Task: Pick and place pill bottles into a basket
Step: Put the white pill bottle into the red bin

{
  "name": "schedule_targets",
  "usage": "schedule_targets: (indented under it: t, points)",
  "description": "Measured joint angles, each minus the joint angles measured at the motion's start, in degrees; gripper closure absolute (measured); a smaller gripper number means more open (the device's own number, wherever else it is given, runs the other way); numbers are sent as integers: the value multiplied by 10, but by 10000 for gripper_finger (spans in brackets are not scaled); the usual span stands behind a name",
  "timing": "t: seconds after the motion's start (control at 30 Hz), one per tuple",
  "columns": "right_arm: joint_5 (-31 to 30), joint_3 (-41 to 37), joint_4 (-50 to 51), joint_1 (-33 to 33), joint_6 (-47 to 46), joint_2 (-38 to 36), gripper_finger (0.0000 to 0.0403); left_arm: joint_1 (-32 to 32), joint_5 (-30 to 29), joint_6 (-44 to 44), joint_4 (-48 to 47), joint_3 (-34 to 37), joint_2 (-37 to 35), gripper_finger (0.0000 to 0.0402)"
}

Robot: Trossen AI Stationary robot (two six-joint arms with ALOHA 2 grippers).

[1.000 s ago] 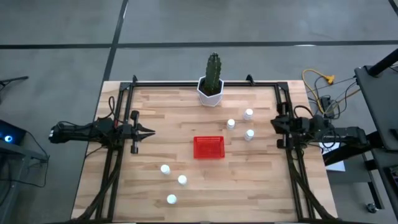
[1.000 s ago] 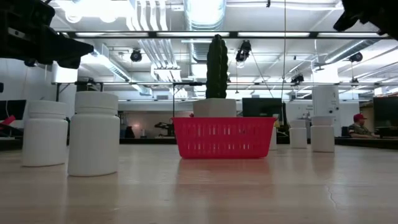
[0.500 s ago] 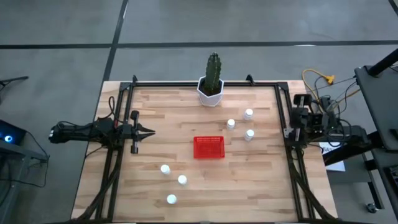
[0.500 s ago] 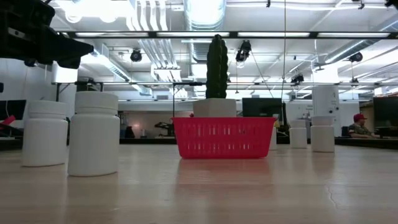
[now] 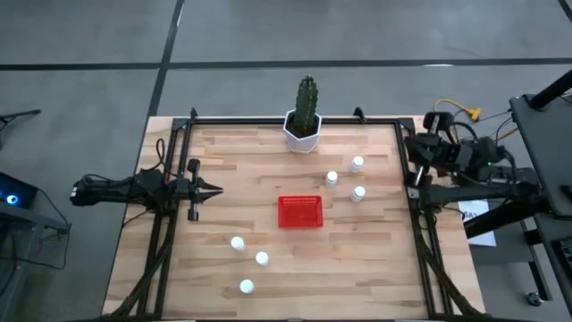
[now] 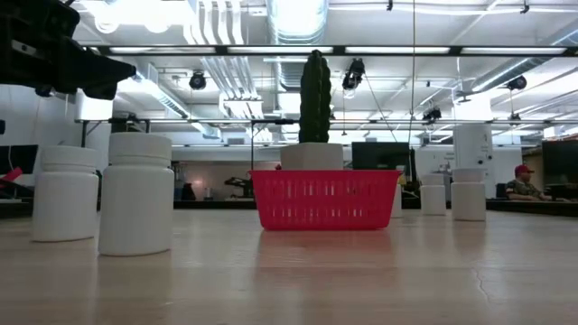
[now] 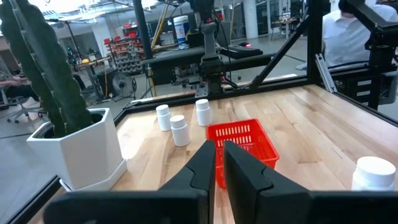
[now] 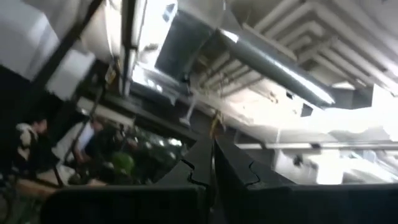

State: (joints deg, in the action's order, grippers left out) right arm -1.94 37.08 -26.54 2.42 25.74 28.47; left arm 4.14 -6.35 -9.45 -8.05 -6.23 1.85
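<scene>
Stage: start of task; nothing picked yet.

The red basket is seen standing near the middle of the worktop, with no bottle visible inside it in the high view. All six pill bottles are out on the wood, in two groups of three. One group lies on the right arm's side of the basket, toward the far edge; the other group lies on the near side, toward the left arm. A cactus in a white pot stands at the far edge, well apart from the basket.

The left gripper is held level over the left part of the worktop, pointed at the basket. Its jaws are clenched together on nothing, as the left wrist view shows, with the basket and the far bottles beyond the tips.

The right gripper is raised off the worktop's right edge; its wrist view looks up at the ceiling ducts, with people at the lower left. Its jaws are pressed together and nothing is held.

Step in hand, as judged: approach not yet begun; no arm is committed to a bottle.

Next move, as judged: one arm is to be brought over its nearer group, the jaws released wide enough for a cap, then lowered around a single bottle. The bottles stand close together, so a neighbour could be knocked over on descent.
</scene>
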Motion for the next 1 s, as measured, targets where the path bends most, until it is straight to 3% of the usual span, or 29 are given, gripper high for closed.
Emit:
schedule_targets:
  t: [0.23, 0.47, 0.73, 1.0]
  points:
    - [-4, 127, 68, 0, 4, 70, 394, 0, 0, 0, 0, 0, 0, 387]
    - [-78, 240, 149, 0, 5, 120, 394, 0, 0, 0, 0, 0, 0, 387]
    - [-163, 366, 327, 0, 3, 176, 394, 0, 0, 0, 0, 0, 0, 387]
    - [-164, 432, 433, 0, -2, 220, 394, 0, 0, 0, -1, 0, 0, 387]
